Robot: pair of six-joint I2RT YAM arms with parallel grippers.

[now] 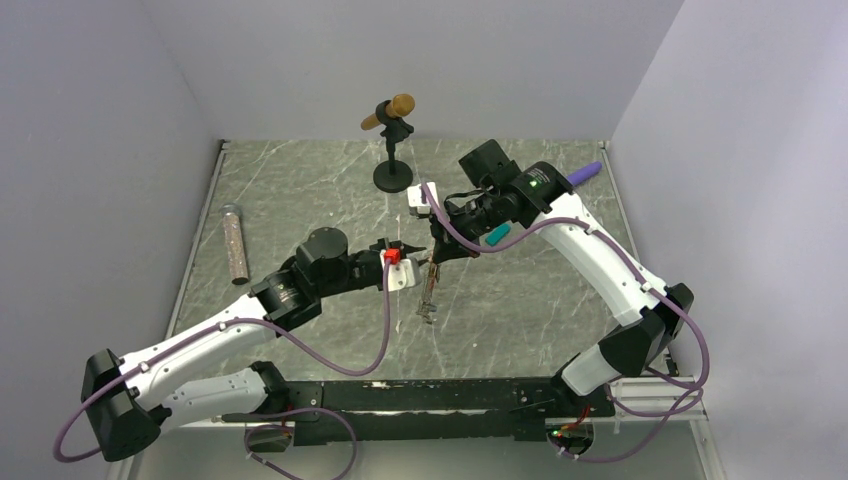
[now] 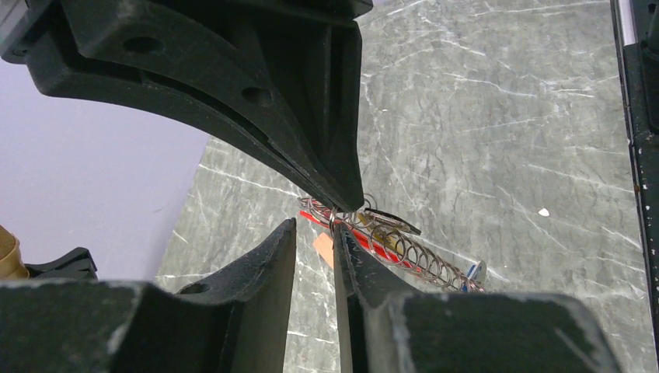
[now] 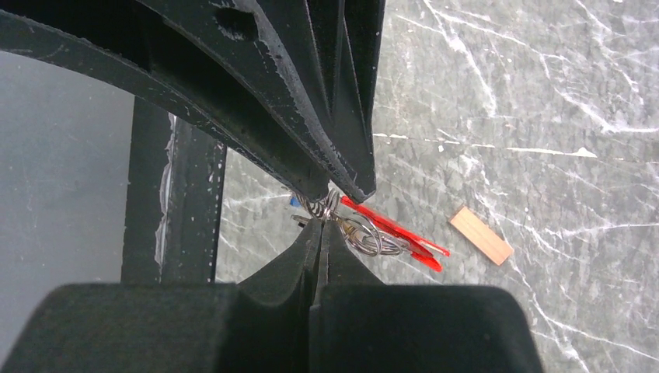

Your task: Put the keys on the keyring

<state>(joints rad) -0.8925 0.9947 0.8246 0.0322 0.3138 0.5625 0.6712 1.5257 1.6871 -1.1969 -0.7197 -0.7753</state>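
Right hand (image 3: 320, 221) was clamped on the keyring (image 3: 388, 230); left hand (image 2: 315, 227) was narrowly parted, hold unclear. Precise threading was judged next.

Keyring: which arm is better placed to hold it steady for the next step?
Right, probably: the right gripper is shut on the keyring. The left gripper has its jaws apart around the wire, so its hold looks weaker.

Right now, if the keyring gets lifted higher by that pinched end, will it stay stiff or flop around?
Probably floppy: the keyring trails as a loose chain from the right gripper, so it should dangle and swing. Likely light, being thin wire loops. The smooth wire may slip in the closed jaws.
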